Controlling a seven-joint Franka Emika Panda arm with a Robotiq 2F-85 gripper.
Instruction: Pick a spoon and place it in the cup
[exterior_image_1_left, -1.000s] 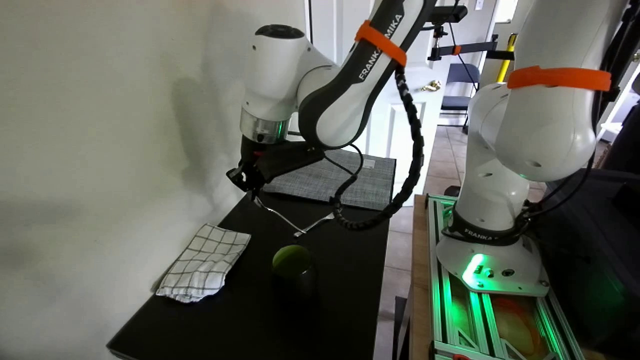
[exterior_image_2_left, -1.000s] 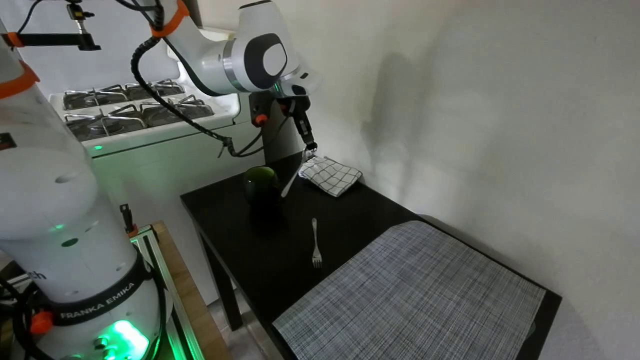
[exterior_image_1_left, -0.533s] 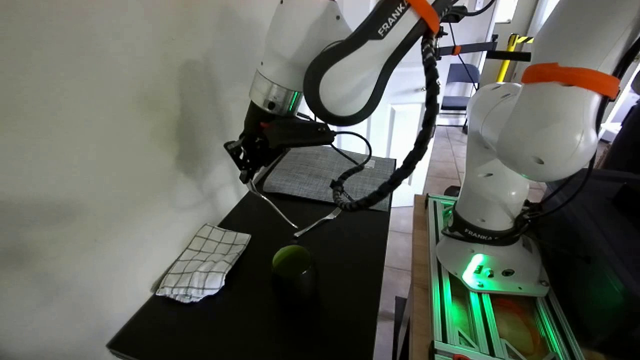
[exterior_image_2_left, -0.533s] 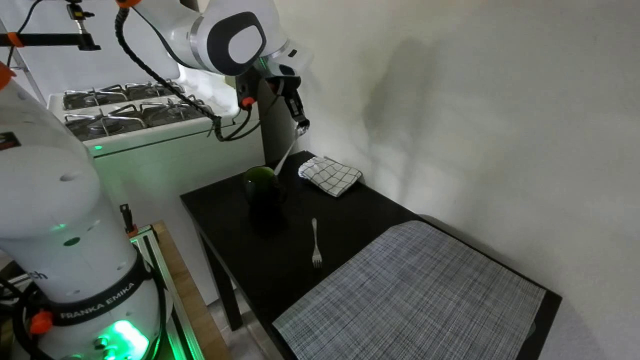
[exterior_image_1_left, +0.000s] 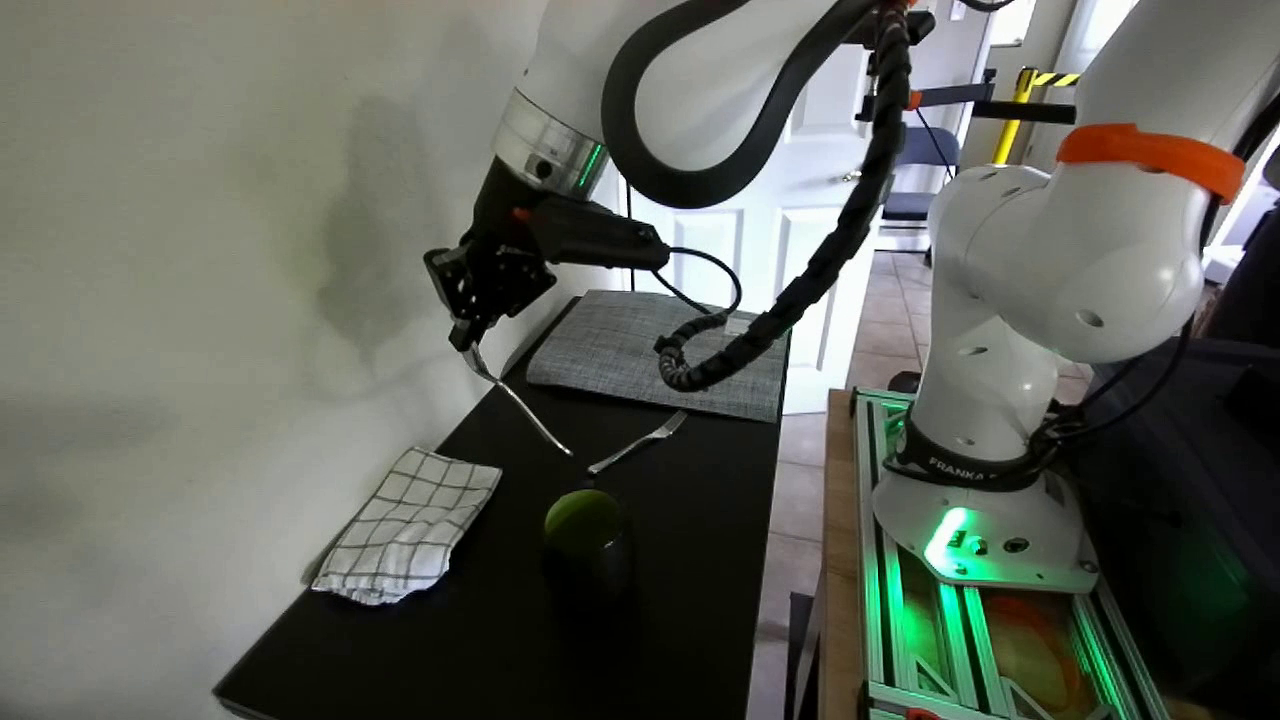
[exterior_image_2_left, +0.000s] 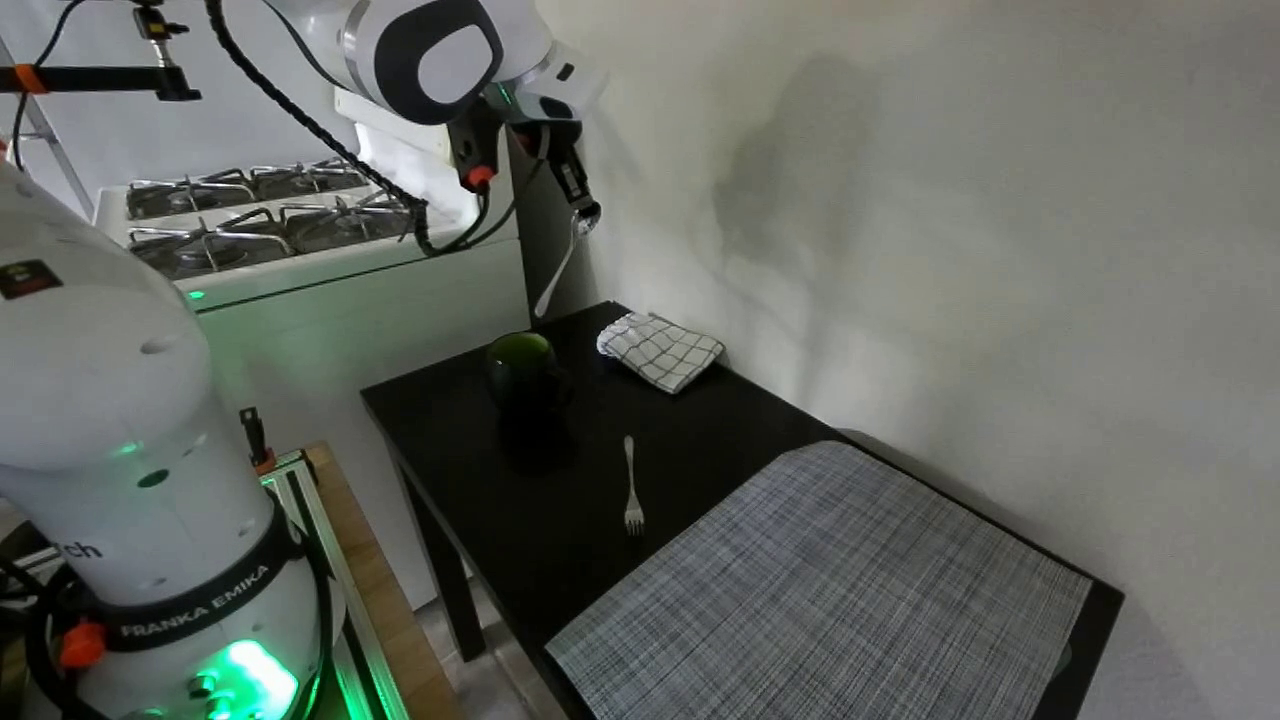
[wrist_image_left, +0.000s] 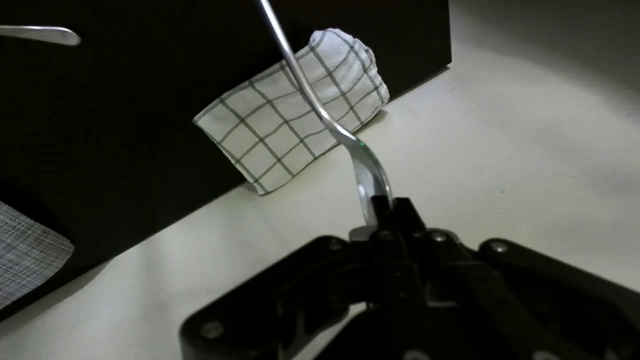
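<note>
The silvery spoon (exterior_image_1_left: 527, 410) hangs tilted in the air above the table, handle slanting downward; it also shows in an exterior view (exterior_image_2_left: 560, 272) and the wrist view (wrist_image_left: 306, 90). My gripper (exterior_image_1_left: 466, 336) is shut on the rim of the spoon's bowl, seen in an exterior view (exterior_image_2_left: 588, 212) and the wrist view (wrist_image_left: 391, 207). The dark green cup (exterior_image_1_left: 583, 522) stands upright on the table, lower than the spoon and apart from it; it also shows in an exterior view (exterior_image_2_left: 520, 368). The cup is out of the wrist view. Its inside bottom is hidden.
A checkered cloth (exterior_image_1_left: 410, 530) lies by the wall. A fork (exterior_image_2_left: 632, 490) lies on the black table (exterior_image_1_left: 480, 650), its handle end near the cup in an exterior view. A grey placemat (exterior_image_2_left: 830, 590) covers the table's other end. The wall stands close beside my gripper.
My gripper has risen with the spoon in its jaws and tilted. The spoon's handle end has lifted from near the tabletop beside the cup. Cup, cloth and fork have not moved.
</note>
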